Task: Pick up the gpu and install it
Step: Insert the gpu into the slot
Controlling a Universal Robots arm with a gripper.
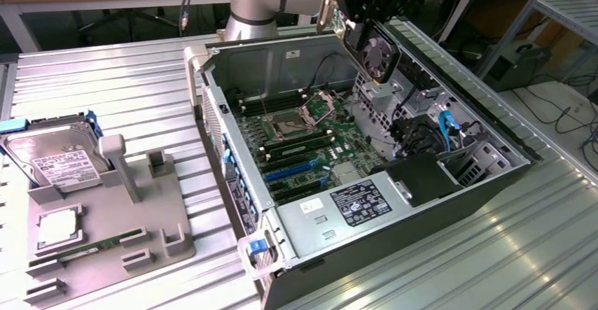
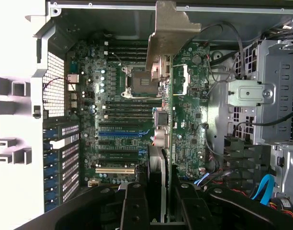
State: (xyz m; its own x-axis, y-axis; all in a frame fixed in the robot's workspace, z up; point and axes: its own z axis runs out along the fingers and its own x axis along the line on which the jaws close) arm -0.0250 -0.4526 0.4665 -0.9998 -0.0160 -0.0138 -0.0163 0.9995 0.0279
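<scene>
My gripper (image 1: 366,17) hangs above the far side of the open computer case (image 1: 411,205), shut on the gpu (image 1: 379,57). The card hangs on edge, its round fan facing the exterior view's camera and its lower end just over the case's top rim. In the wrist view the gpu (image 2: 166,120) is seen edge-on between my two black fingers (image 2: 134,206), and my gripper (image 2: 163,203) clamps its near end. Its silver bracket (image 2: 169,33) points away toward the case's back wall. Below lies the green motherboard (image 2: 118,110) with blue and black expansion slots (image 1: 290,171).
A grey fixture tray (image 1: 140,254) at the exterior view's left carries a hard drive (image 1: 56,159), a CPU (image 1: 58,226) and a memory stick (image 1: 89,248). Inside the case are the power supply (image 1: 360,201), drive cages (image 2: 276,96) and blue cables (image 1: 447,124). Ribbed metal table all round.
</scene>
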